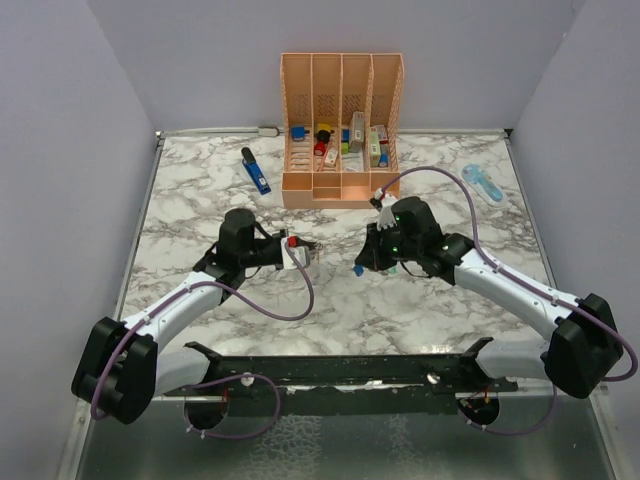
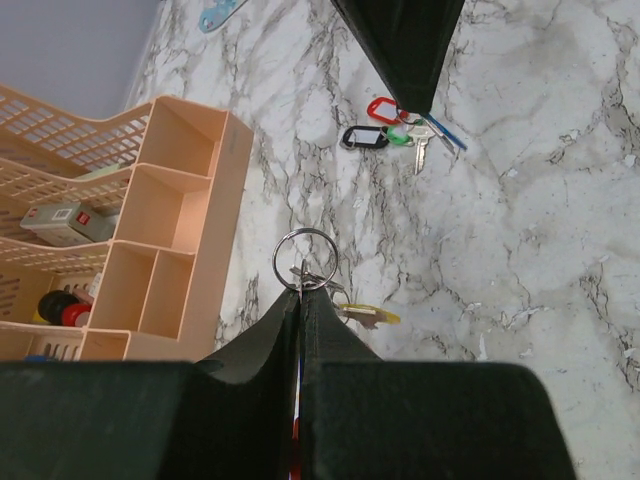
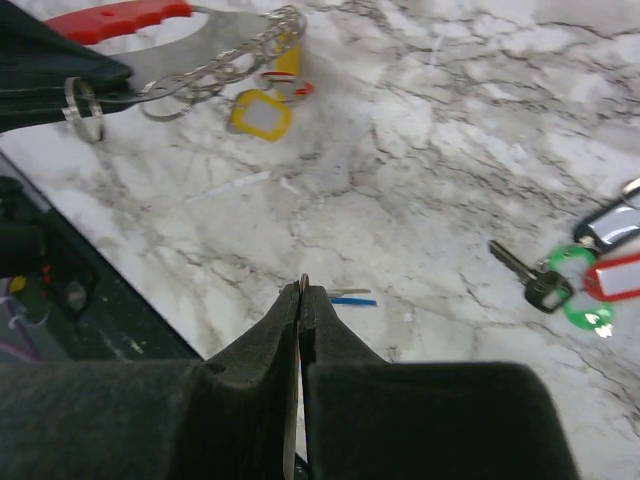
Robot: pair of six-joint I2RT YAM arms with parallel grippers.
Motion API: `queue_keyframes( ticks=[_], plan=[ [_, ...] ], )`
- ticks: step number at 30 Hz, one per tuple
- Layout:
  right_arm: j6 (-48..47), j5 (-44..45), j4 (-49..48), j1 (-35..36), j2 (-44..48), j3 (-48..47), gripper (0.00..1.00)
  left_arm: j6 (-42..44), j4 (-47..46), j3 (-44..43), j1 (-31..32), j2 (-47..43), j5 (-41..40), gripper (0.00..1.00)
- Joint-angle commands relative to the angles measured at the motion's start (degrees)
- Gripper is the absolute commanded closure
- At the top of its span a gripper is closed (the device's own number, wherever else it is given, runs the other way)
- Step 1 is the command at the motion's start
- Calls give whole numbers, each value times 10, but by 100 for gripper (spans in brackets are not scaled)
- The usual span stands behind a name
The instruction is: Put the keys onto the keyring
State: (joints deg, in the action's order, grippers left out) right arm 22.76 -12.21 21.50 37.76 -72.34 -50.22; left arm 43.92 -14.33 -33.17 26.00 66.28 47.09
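The keyring (image 3: 130,15) is clamped in the closed left jaws and seems to carry one yellow-tagged key (image 3: 260,112) just beyond their tips. The right jaws are shut, apparently pinching a blue-tagged key (image 1: 357,270). The other keys (image 3: 560,285) lie unthreaded on the surface (image 3: 450,150) beside them.

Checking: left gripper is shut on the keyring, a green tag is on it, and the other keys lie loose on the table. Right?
Not quite. The tag on the keyring is yellow, not green; the right wrist view shows it. The left gripper is shut on the keyring and the other keys lie loose on the table.
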Motion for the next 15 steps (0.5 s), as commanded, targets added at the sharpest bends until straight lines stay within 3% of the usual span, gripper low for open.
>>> queue_keyframes(
  ticks=[1, 7, 15],
  plan=[
    [40, -114, -72, -2, 1, -18, 99, 23, -27, -11, 5, -3, -3, 100],
    [100, -132, -141, -2, -3, -30, 99, 48, 16, -15, 22, -7, -10, 100],
    [137, -144, -153, 0, -29, -68, 99, 76, 43, -17, 43, -7, -26, 100]
  ],
)
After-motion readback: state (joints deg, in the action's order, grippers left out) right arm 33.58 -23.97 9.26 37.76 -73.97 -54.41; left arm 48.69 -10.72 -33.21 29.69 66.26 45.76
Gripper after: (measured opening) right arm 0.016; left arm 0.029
